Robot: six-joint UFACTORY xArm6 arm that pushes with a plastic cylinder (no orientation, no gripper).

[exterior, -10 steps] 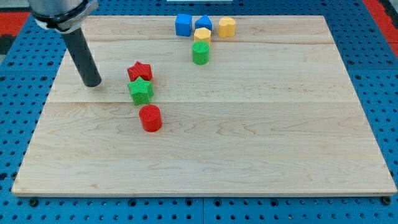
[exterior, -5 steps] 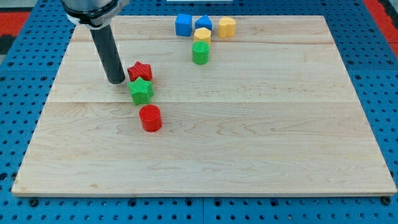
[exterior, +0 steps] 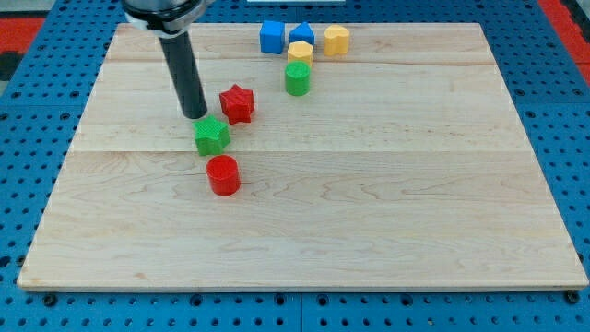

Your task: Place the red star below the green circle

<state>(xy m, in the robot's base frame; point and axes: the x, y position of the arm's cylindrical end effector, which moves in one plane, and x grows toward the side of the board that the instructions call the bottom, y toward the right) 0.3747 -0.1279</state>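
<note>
The red star [exterior: 237, 102] lies on the wooden board, left of centre near the view's top. The green circle [exterior: 297, 79] is a short cylinder up and to the right of it, a clear gap between them. My tip [exterior: 195, 114] rests on the board just left of the red star, with a small gap, and just above the green star [exterior: 211, 136].
A red cylinder [exterior: 222, 174] sits below the green star. A yellow block [exterior: 300, 53] touches the green circle's top side. Two blue blocks [exterior: 272, 37] [exterior: 301, 35] and a yellow hexagon [exterior: 336, 40] cluster at the board's top edge.
My tip has moved to the view's right, reached the red star and pushed it right and slightly up, away from the green star. The green star has also shifted slightly right; the other blocks have not moved.
</note>
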